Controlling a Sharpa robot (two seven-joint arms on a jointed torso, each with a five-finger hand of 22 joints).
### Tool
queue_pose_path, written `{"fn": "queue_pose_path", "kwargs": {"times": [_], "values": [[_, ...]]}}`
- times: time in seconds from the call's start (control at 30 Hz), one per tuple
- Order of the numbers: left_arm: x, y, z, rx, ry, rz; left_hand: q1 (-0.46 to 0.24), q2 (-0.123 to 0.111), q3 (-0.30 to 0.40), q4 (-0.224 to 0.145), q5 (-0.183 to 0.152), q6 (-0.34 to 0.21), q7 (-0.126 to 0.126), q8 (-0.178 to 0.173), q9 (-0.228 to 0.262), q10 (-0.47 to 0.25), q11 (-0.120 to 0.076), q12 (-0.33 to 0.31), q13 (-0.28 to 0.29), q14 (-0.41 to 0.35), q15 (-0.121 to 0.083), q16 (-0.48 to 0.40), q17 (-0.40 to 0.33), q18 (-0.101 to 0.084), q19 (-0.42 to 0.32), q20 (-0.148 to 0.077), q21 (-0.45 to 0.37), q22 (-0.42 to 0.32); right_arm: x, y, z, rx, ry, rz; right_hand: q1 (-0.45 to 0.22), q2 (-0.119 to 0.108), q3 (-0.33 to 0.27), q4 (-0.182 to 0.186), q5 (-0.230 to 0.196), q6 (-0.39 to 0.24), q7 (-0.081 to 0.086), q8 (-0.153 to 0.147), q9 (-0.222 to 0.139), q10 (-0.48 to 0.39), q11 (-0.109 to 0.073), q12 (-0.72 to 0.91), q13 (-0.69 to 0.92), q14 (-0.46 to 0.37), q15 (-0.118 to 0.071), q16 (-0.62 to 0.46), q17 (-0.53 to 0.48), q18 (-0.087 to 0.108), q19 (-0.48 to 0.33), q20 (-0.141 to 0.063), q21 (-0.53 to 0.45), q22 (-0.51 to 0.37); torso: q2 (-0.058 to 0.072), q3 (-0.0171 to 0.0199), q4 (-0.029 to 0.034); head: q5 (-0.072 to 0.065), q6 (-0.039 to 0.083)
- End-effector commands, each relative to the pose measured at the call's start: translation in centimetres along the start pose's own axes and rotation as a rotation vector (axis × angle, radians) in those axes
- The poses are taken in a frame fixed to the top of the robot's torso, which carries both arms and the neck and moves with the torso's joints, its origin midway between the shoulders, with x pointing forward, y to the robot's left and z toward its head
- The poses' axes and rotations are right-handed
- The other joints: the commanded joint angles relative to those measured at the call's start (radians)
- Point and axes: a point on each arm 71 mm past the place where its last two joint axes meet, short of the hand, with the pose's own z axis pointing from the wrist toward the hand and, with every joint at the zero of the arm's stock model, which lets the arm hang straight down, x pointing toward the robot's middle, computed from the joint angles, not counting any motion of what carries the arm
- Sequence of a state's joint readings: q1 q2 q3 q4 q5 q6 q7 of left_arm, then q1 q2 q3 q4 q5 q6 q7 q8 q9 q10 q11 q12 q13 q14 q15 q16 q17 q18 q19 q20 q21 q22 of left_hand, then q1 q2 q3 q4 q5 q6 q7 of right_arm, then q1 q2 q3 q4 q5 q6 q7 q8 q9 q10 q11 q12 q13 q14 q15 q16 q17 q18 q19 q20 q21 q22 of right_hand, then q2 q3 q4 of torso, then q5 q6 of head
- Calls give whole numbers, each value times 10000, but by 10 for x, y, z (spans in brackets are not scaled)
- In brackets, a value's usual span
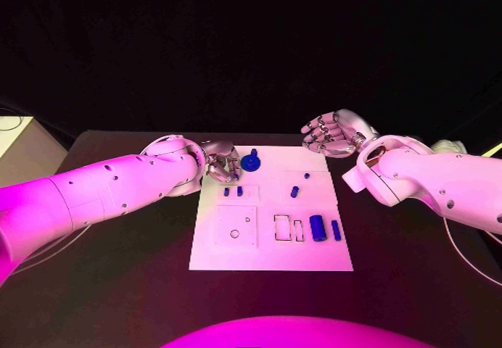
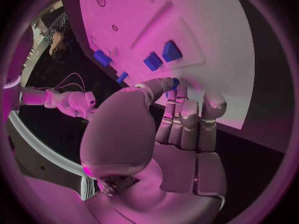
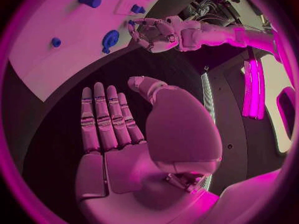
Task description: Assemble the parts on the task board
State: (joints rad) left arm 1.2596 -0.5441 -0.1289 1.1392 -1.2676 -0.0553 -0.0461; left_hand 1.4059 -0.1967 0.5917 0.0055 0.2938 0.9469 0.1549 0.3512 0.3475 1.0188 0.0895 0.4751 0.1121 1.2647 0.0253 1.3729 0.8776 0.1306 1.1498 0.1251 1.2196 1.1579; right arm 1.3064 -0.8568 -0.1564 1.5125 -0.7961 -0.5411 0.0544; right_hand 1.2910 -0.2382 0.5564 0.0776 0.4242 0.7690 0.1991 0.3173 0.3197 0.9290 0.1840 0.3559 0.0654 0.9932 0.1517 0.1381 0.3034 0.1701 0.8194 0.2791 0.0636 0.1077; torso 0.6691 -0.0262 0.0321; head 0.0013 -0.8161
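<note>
The white task board [image 1: 267, 254] lies in the middle of the black table. My left hand [image 1: 217, 161] hovers at the board's far left corner and pinches a small blue part [image 2: 175, 83] between thumb and fingertips. Just beside that hand a round blue part [image 1: 251, 161] sits on the board. Two small blue parts [image 1: 232, 191] stand close in front of it, and others [image 1: 294, 191] lie toward the middle. A thick blue cylinder [image 1: 317, 227] and a slimmer one [image 1: 336, 230] lie at the right edge. My right hand [image 1: 333, 134] is raised past the far right corner, fingers spread, empty.
The board has a square recess [image 1: 236, 225] with a small hole and narrow rectangular slots [image 1: 282, 227] near its middle. A pale box [image 1: 26, 148] stands at the table's left edge. Bare black table [image 1: 418, 275] surrounds the board.
</note>
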Motion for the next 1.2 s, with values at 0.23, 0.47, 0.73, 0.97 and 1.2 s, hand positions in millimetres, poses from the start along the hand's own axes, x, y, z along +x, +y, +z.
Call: {"fn": "queue_pose_path", "kwargs": {"times": [0.23, 0.47, 0.73, 0.97, 1.2], "values": [[7, 3, -1, -143, 362, 11, -72, -5, -22, -74, -23, -263, 103, -291, -79, -17, 113, -171, 4, -80, 66, -12, 67, -49, -72, 56, -54, -27, 1, 1, 0, -139, 118, -74, -91, 26, 45, -52, 35, 87, 514, 6, -24, 42, 41, 55, -10, 13, 39, -61, -34, 144, -53, 9, 17, -56, -3, -14, 6, 26, 16], [7, 1, -1, -63, 311, -40, -115, -16, -31, -65, -22, -375, 103, -397, -107, 7, 110, -202, 23, -76, 67, 7, 78, -48, -66, 69, -55, -24, 1, 1, 0, -135, 135, -76, -93, 26, 45, -52, 34, 86, 514, 5, -25, 40, 42, 55, -11, 12, 40, -63, -36, 144, -54, 9, 17, -59, 8, -11, 3, 40, 15], [7, 1, -1, -73, 275, -95, -179, -56, -47, -58, -24, -581, 114, -568, -155, 34, 102, -255, 54, -58, 65, 38, 115, -55, -28, 75, -36, 2, 2, 1, 0, -134, 145, -78, -93, 26, 45, -52, 34, 86, 514, 5, -25, 40, 42, 55, -11, 12, 40, -63, -36, 144, -54, 9, 17, -59, 7, -6, -6, 41, 7], [6, 4, -2, -199, 281, -107, -324, -168, -89, -20, -12, -1127, 134, -915, -257, 115, 51, -309, 147, -28, 30, 68, 112, -61, 26, 59, -44, 6, 1, 1, 1, -129, 139, -80, -102, 25, 44, -50, 33, 84, 516, 4, -28, 37, 44, 53, -12, 9, 42, -68, -41, 143, -55, 10, 17, -68, 9, -4, 1, 40, 9], [5, 7, -3, -276, 238, -106, -329, -185, -86, -26, -6, -1281, 128, -996, -279, 132, 40, -323, 179, -14, 20, 76, 118, -66, 52, 50, -38, 16, 1, 1, 0, -127, 129, -81, -105, 24, 43, -50, 32, 84, 517, 3, -29, 37, 44, 53, -12, 7, 43, -70, -43, 143, -56, 11, 17, -71, 5, -10, 4, 38, 8]]}}
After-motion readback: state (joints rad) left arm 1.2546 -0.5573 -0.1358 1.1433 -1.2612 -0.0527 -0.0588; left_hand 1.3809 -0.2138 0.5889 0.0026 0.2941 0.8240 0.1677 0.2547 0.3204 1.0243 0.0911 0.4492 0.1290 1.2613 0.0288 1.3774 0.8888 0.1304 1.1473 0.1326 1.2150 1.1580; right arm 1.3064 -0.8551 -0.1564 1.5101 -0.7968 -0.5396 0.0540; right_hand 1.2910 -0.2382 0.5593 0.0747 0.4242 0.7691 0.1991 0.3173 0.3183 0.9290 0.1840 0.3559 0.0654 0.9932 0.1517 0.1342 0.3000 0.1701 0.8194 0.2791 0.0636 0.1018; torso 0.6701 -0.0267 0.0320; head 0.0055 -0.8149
